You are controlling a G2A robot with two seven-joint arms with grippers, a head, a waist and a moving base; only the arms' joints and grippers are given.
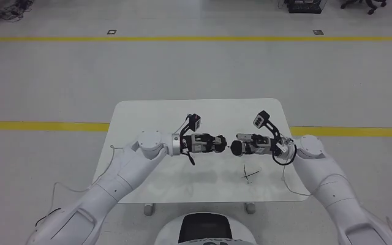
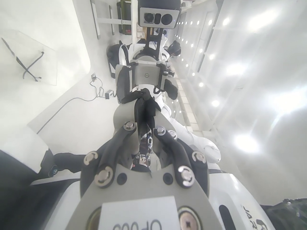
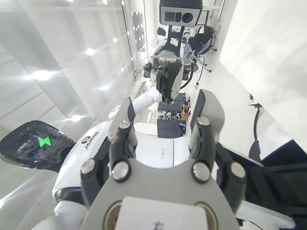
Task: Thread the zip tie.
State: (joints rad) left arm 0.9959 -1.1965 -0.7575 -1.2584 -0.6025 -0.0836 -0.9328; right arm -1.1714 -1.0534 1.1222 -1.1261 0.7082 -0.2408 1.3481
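White table (image 1: 141, 116) under both arms; spare black ties (image 1: 248, 173) lie crossed nearest the robot. Beyond, mid-air, left gripper (image 1: 222, 145) is clamped on the zip tie (image 2: 143, 94), its end facing the right gripper (image 1: 237, 147), which stands wide open. Judgement: centre the end in that opening before closing; advance slowly, keep strap straight.

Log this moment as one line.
left pincer: shut on zip tie | right pincer: open, facing it above table | spare ties: crossed on table
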